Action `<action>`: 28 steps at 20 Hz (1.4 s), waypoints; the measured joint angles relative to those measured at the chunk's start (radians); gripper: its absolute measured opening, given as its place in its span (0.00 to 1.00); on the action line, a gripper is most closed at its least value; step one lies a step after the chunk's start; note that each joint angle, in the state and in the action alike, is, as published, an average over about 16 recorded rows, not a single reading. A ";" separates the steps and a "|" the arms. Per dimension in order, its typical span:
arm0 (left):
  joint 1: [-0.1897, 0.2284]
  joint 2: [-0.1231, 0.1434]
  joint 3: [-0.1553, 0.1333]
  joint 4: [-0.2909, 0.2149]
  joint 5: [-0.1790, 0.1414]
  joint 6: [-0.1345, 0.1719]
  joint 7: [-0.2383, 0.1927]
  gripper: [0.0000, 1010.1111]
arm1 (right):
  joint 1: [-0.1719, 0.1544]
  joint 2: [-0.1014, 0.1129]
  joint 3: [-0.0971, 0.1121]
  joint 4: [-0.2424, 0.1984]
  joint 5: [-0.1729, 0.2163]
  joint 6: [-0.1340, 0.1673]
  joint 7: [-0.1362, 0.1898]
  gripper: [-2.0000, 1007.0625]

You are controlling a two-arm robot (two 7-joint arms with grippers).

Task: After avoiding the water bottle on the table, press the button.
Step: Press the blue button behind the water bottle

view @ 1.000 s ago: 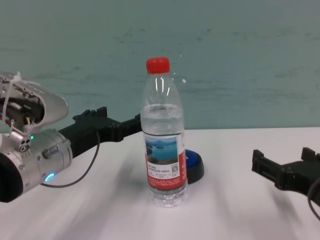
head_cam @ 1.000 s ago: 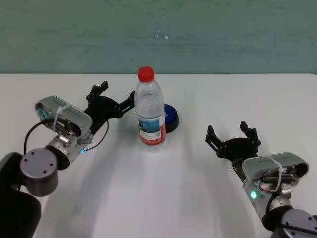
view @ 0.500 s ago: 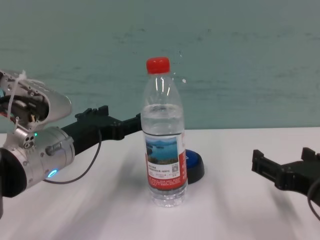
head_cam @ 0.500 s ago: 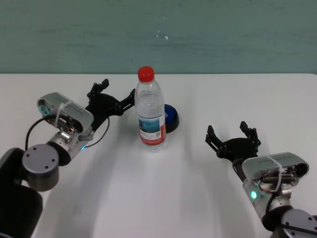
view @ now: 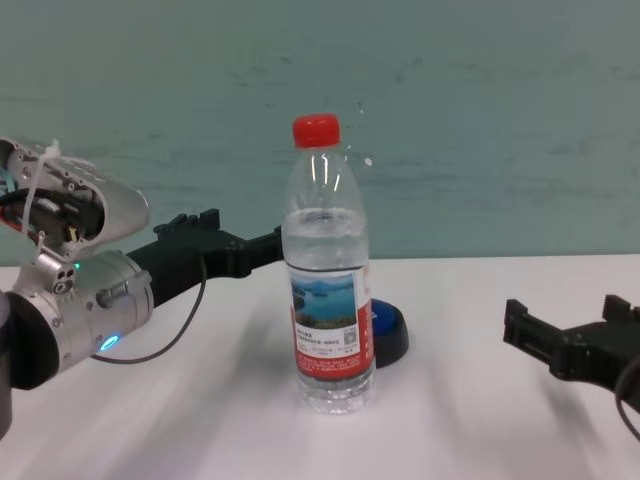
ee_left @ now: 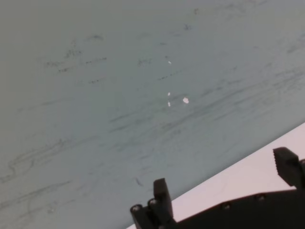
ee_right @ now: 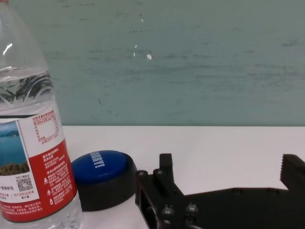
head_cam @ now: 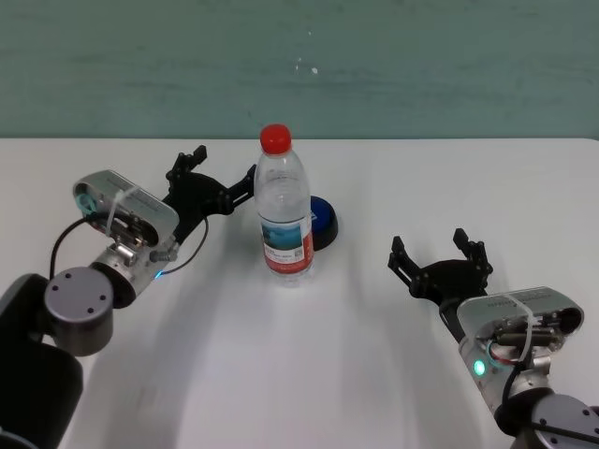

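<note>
With our left end effector [head_cam: 213,185] spread wide just beside the water bottle [head_cam: 284,211], which stands on the desk [head_cam: 309,355] before the button [head_cam: 324,223], a careless sweep could topple the bottle.

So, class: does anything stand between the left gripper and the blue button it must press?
Yes. The water bottle stands upright between the left gripper and the button, which sits just behind the bottle to its right. The right gripper waits apart.

Printed text on button [ee_right: 100,166], bottle [ee_right: 33,157].
</note>
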 joint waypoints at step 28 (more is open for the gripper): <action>0.065 0.030 -0.078 -0.067 -0.022 0.018 0.038 1.00 | 0.000 0.000 0.000 0.000 0.000 0.000 0.000 1.00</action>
